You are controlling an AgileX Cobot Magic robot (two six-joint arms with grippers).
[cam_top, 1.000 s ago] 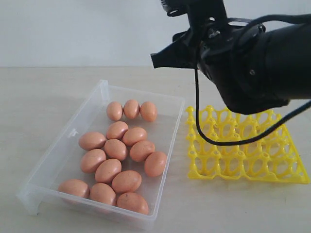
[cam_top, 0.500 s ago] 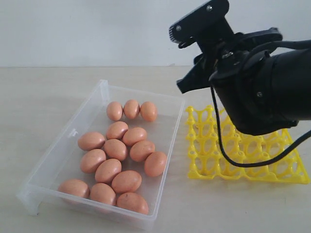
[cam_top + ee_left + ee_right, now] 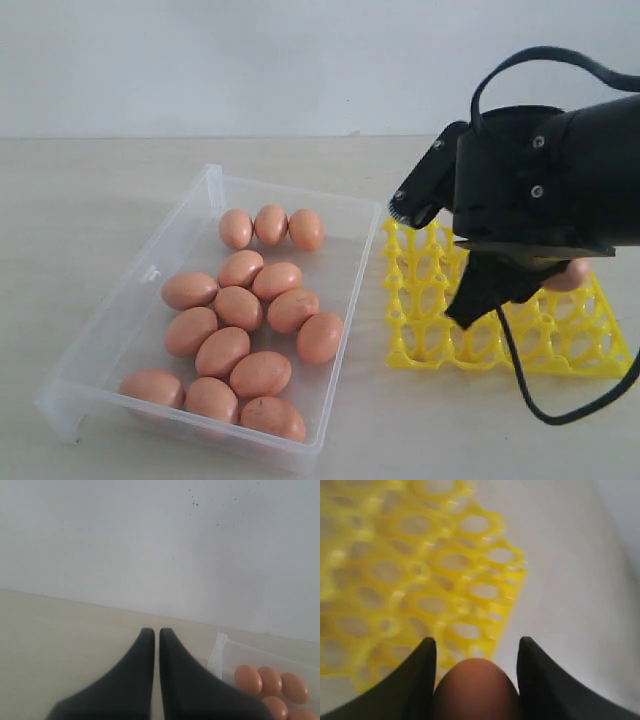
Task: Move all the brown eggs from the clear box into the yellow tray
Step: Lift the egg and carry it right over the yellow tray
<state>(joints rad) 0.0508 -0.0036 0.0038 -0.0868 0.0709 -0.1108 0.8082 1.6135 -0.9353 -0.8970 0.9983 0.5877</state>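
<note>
My right gripper (image 3: 476, 640) is shut on a brown egg (image 3: 476, 690), held between both fingers above the outer edge of the yellow tray (image 3: 395, 575). In the exterior view the black right arm (image 3: 540, 180) hangs low over the yellow tray (image 3: 425, 300), and the held egg (image 3: 570, 275) peeks out beneath it. Several brown eggs (image 3: 238, 306) lie loose in the clear box (image 3: 290, 187) on the left. My left gripper (image 3: 156, 630) is shut on nothing, over bare table beside the clear box (image 3: 240, 652), where a few eggs (image 3: 248, 679) show.
The box and tray sit side by side on a pale tabletop (image 3: 80, 200), with a narrow strip of table between them. A white wall (image 3: 200, 60) runs behind. A black cable (image 3: 530, 400) loops down from the right arm over the tray's front edge.
The right arm has swung down and to the right, from high above the box's far corner to low over the tray. The eggs in the box have not moved.
</note>
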